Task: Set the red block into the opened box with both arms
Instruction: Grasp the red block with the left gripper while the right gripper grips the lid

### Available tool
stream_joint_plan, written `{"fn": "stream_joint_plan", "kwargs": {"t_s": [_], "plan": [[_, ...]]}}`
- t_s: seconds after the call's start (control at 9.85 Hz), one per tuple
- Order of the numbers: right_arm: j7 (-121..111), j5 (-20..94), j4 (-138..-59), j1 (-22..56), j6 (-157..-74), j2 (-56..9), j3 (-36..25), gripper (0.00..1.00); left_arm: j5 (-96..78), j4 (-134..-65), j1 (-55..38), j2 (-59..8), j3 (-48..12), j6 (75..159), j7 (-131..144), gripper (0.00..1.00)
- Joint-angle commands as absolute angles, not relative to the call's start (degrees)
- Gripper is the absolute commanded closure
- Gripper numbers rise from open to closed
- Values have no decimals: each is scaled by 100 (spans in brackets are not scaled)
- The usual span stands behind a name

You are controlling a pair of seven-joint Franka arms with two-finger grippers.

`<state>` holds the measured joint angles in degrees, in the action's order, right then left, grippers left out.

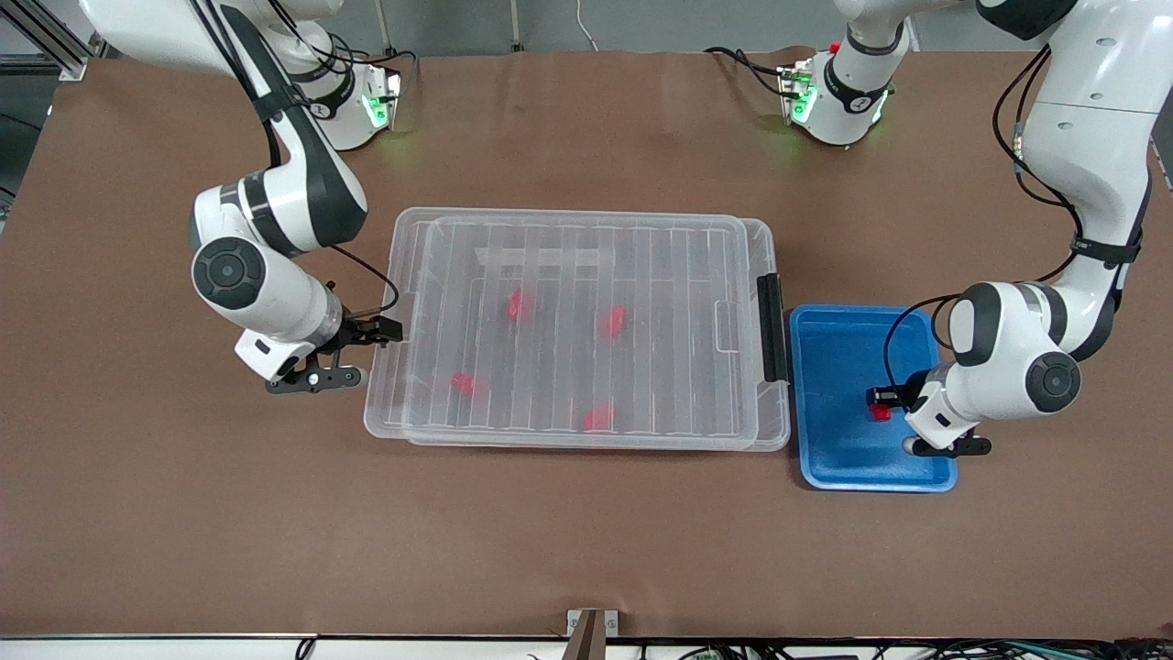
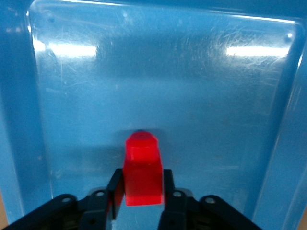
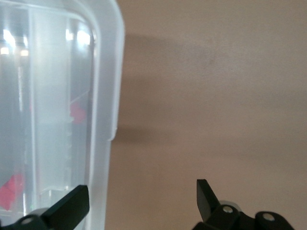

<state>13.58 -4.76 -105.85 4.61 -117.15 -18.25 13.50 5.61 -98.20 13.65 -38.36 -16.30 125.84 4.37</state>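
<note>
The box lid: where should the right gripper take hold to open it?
Probably the lid's overhanging short edge at the right arm's end, away from the black latch bar. The open right gripper already sits beside that lip; come in sideways, one finger under it.

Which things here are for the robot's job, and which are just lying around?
For the job: red block, pinched in the left gripper over the blue tray; the box; the right gripper, open beside the box.

Lying around: four red blocks under the box's lid.
</note>
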Motion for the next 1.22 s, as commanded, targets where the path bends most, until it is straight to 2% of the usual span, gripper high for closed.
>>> {"fn": "stream_joint_plan", "kwargs": {"t_s": [0.0, 0.3, 0.61, 1.12], "plan": [[1371, -615, -10837, 536, -11804, -1670, 1354, 0, 703, -9782, 1354, -4017, -1626, 12656, 431, 77], [1371, -694, -10837, 475, -11795, -1661, 1354, 0, 712, -9765, 1397, -3921, -1669, 12621, 422, 91], [1092, -817, -10846, 195, -11734, -1661, 1336, 0, 712, -9729, 1380, -3228, -1740, 12078, 370, 94], [318, -940, -10846, -359, -11409, -1644, 1327, 0, 624, -9404, 1380, -2435, -3002, 10891, 1165, 95]]}}
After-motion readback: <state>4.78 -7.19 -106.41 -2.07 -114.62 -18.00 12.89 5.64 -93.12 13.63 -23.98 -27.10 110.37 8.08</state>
